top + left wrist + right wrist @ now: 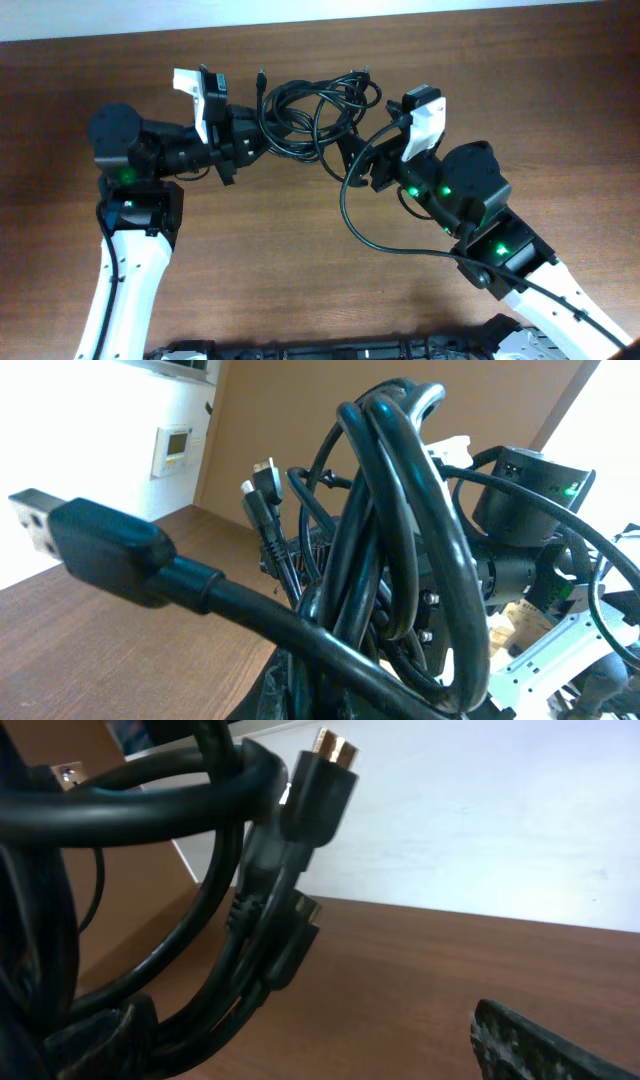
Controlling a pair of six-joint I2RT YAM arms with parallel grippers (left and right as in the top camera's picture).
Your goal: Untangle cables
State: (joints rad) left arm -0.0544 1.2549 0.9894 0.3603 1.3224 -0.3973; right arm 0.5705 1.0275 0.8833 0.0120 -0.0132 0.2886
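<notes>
The cables (pixel 315 105) are a tangled bundle of black cords at the back middle of the wooden table (pixel 300 260). My left gripper (pixel 253 146) grips the bundle's left side and looks shut on it. In the left wrist view the cables (pixel 400 540) fill the frame and hide most of the jaws (pixel 335 695). A USB plug (pixel 90 540) sticks out to the left. My right gripper (pixel 352 160) is at the bundle's lower right. Its jaws (pixel 300 1025) are wide open, with cords (pixel 230 930) lying against the left finger. A gold-tipped plug (pixel 330 775) points up.
The right arm's own thicker black wire (pixel 350 215) loops over the table in front of the bundle. A white wall (pixel 500 10) runs along the table's far edge. Dark equipment (pixel 350 350) lies at the front edge.
</notes>
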